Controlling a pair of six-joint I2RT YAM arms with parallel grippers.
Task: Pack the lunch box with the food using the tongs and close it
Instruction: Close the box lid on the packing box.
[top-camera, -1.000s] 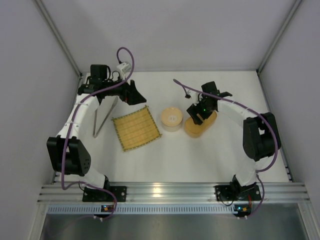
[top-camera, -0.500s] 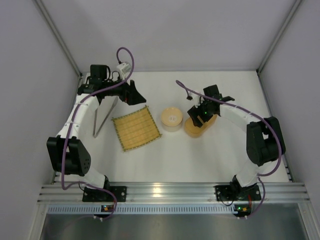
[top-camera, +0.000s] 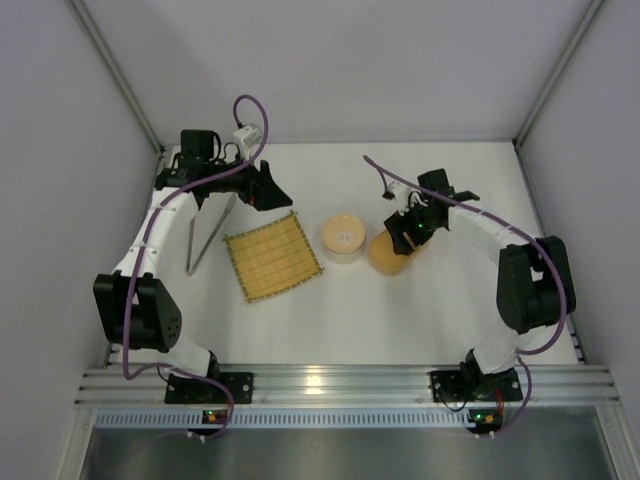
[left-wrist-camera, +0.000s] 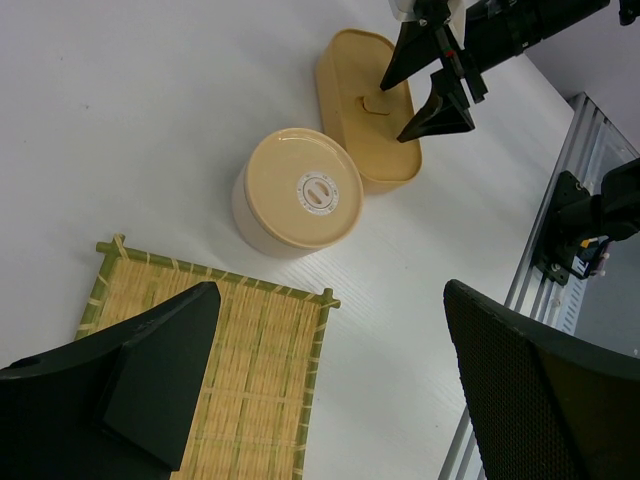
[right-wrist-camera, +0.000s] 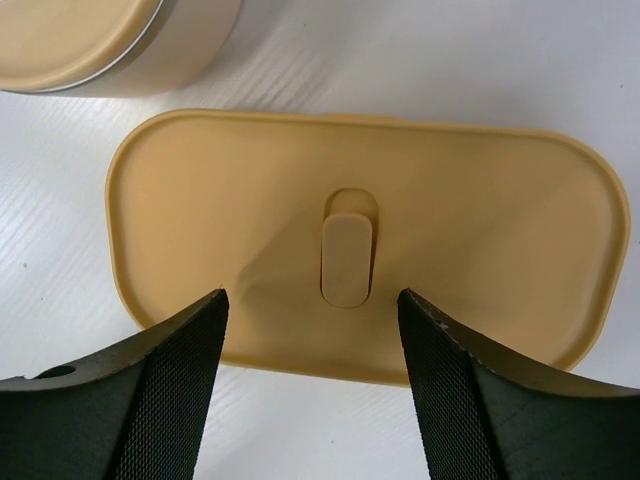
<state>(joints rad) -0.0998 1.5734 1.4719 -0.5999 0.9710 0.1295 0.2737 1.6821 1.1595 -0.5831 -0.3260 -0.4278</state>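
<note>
The tan-orange lunch box (top-camera: 392, 254) lies right of centre with its flat lid (right-wrist-camera: 360, 235) on it; a small tab (right-wrist-camera: 347, 262) marks the lid's middle. My right gripper (top-camera: 411, 231) hovers over the box, open, its jaws (right-wrist-camera: 312, 302) either side of the tab with nothing gripped. It also shows in the left wrist view as the right gripper (left-wrist-camera: 393, 112) over the lunch box (left-wrist-camera: 352, 75). The silver tongs (top-camera: 208, 235) lie on the table left of the mat. My left gripper (top-camera: 268, 193) is wide open and empty (left-wrist-camera: 330, 300). The food is out of view.
A square woven bamboo mat (top-camera: 272, 256) lies left of centre. A round white container with a tan lid (top-camera: 343, 238) stands between the mat and the lunch box, close to the box. Grey walls enclose the table; an aluminium rail (top-camera: 340, 380) runs along the near edge.
My right gripper has shifted a little to the right over the lunch box and its jaws have narrowed slightly. The left arm has not moved.
</note>
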